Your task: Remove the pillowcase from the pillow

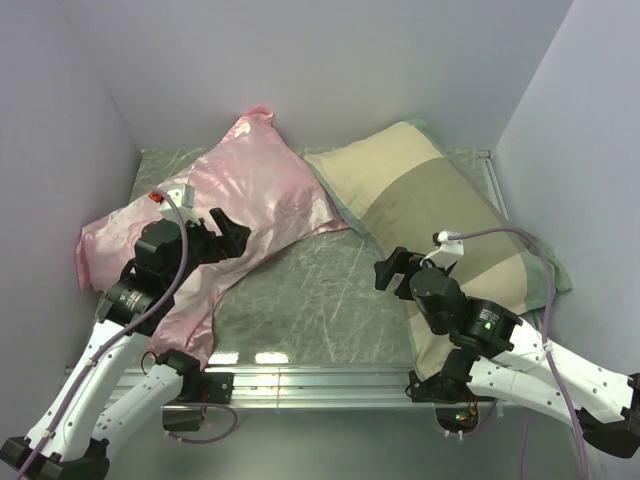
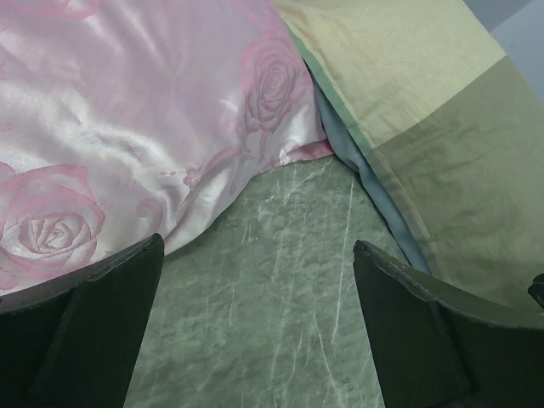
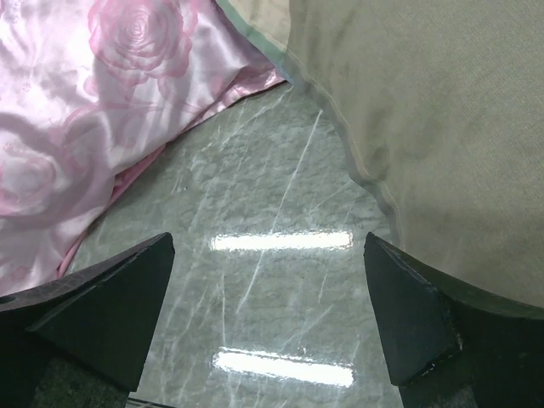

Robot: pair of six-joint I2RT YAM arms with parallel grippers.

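- As seen from above, the pillowcase (image 1: 440, 215) lay plump at the right of the table (image 1: 320, 285), beige-and-olive blocks up, beside the pink satin case (image 1: 250, 185).
- Left wrist: the left gripper (image 2: 257, 246) gaped wide, empty, above the table; a grey-blue underside peeked beneath grey-green edging.
- Right wrist: the right gripper (image 3: 269, 240) gaped wide, empty, just beside the pillowcase's olive edge.

Robot lab test cell, plain pale grey panel walls (image 1: 330, 60) boxing in a grey-green marble-patterned surface (image 1: 320, 300), silver aluminium extrusion rail (image 1: 320, 388) along near edge, white-and-black left robot arm (image 1: 100, 352) and right robot arm (image 1: 520, 375) mounted there, lilac cable (image 1: 490, 231) trailing.
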